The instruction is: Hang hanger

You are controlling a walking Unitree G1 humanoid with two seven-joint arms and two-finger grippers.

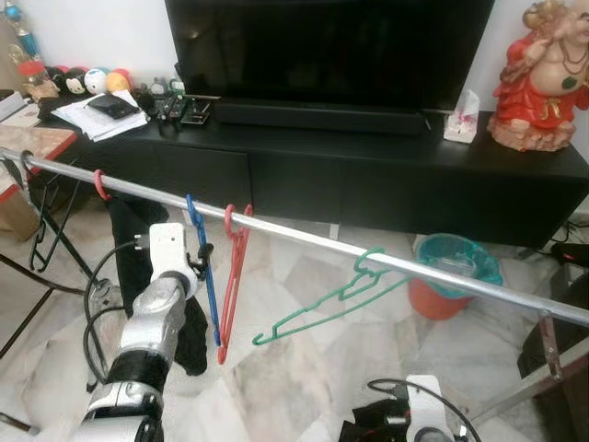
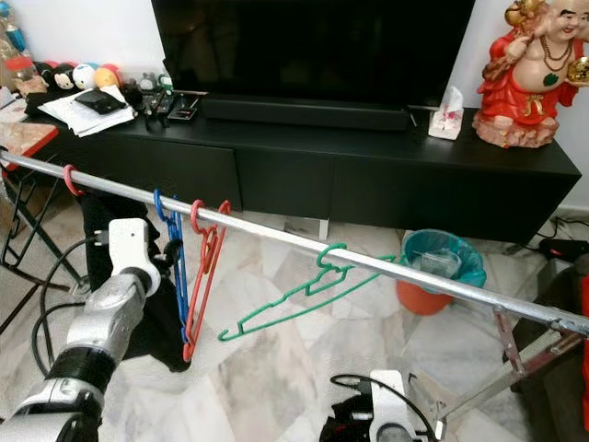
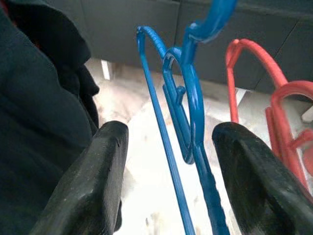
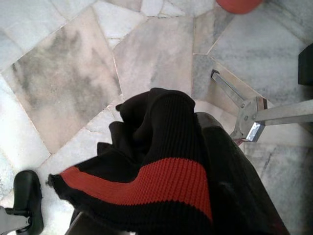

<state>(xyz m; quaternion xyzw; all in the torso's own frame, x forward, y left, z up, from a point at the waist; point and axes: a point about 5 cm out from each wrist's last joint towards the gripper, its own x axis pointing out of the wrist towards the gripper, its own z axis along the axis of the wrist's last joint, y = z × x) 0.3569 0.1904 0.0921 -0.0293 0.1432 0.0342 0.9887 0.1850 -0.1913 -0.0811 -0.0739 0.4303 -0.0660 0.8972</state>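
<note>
Marble floor below; blue hanger point(image 3: 193, 112) between fingers of released left pincer point(image 3: 168, 161), untouched

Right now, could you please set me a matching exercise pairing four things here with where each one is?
Things:
1. blue hanger
2. green hanger
3. black and red garment
4. red figurine

Places:
A. in the right tool
B. on the black TV cabinet
C. between the open fingers of the left tool
D. tilted on the rail, near the teal bin

Pairs: 1-C, 2-D, 3-A, 4-B
</note>
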